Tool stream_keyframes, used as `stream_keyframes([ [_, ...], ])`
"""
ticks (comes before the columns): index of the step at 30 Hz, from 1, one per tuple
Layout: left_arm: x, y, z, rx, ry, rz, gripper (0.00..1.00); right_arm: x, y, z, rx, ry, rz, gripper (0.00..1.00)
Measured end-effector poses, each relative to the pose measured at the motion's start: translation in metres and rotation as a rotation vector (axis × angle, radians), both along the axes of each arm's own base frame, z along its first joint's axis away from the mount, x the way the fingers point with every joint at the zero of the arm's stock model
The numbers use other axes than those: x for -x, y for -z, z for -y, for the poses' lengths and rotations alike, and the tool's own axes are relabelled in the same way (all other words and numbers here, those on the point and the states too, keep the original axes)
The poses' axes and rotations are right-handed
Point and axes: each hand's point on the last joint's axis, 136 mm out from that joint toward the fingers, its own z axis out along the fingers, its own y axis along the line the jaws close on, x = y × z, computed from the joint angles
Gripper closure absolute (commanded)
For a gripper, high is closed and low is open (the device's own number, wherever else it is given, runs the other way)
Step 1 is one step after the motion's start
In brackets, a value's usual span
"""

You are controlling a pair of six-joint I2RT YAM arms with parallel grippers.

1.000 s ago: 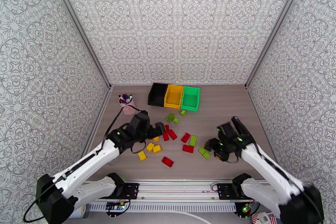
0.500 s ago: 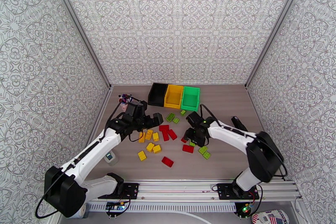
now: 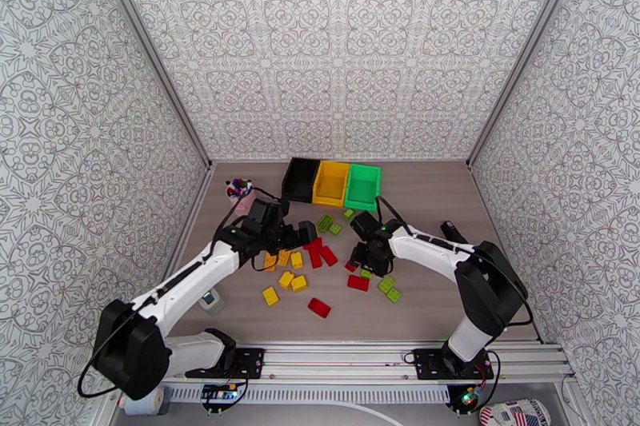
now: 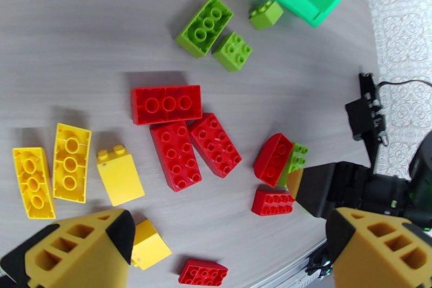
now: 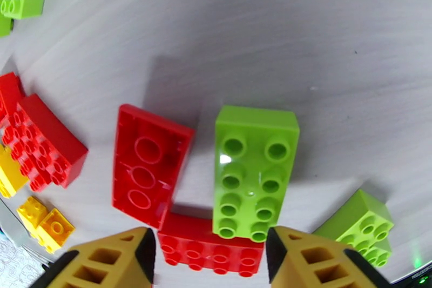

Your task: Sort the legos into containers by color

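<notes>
Lime-green lego lay just beyond the right gripper's spread fingertips, a red lego between them; the left gripper hung wide open.

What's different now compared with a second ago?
The right claw swung in from the table's right side to the middle, over a red brick and a green brick, gripping nothing visibly. The left claw, wide open, edged slightly away. The bins and other bricks stayed put.

The legos lie scattered before the containers
</notes>
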Motion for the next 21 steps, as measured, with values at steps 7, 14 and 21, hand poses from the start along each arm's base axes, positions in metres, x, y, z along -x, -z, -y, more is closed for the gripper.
stream_keyframes([
  [7, 0.002, 0.0, 0.01, 0.005, 0.02, -0.001, 0.01, 0.001, 0.002, 0.005, 0.019, -0.034, -0.006, 0.43],
  [14, 0.005, 0.0, 0.017, 0.008, 0.027, -0.002, 0.01, 0.005, 0.011, 0.015, 0.037, -0.027, -0.027, 0.42],
  [21, 0.004, 0.001, 0.024, -0.012, 0.031, 0.005, 0.01, 0.0, 0.023, 0.016, 0.044, -0.031, -0.039, 0.42],
])
